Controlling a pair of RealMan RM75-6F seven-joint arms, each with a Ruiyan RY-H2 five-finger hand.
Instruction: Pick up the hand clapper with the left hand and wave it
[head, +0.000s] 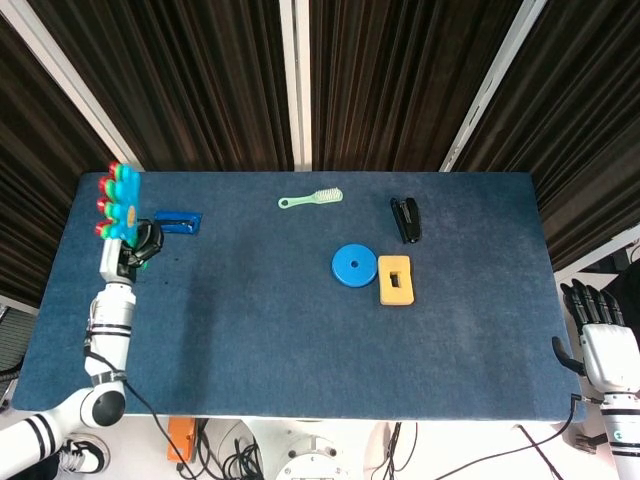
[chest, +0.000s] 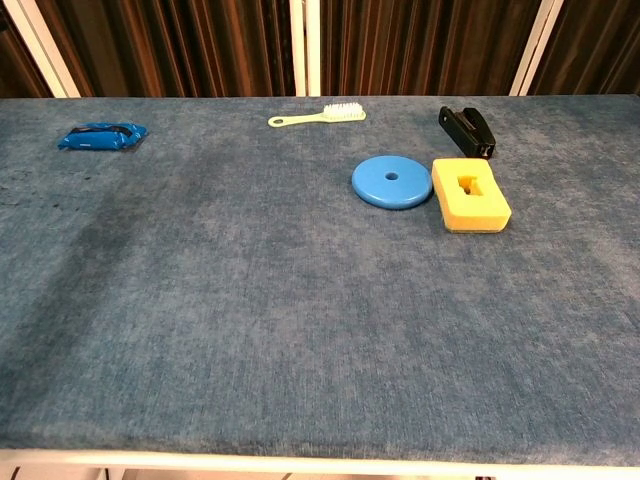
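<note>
Red and teal plastic: the hand clapper (head: 119, 203) stands edge-on at the far left of the table (head: 300, 350), lifted off the blue cloth.
Head view, left hand: the left hand (head: 122, 255) sits just under the clapper with its fingers closed round the handle, gripping it; the forearm runs down toward the table's near left corner.
Head view, right hand: the right hand (head: 598, 335) hangs off the table's right edge, well apart from everything, holding nothing, its dark fingers straight and loose.
Head view, table: a blue packet (head: 177, 221) lies just beside the raised clapper; a green brush (head: 311, 199), a black stapler (head: 404, 218), a blue disc (head: 352, 266) and a yellow block (head: 395, 280) lie further right.
Chest view: neither hand nor clapper shows; only the packet, brush, stapler, disc and block lie on the cloth.
Step in hand: I judge this to be the wave itself, clapper at one end of a swing.
Doing it well: keep the grip firm on the handle, swing from the wrist, stay above the packet, and let the plates slap freely.
</note>
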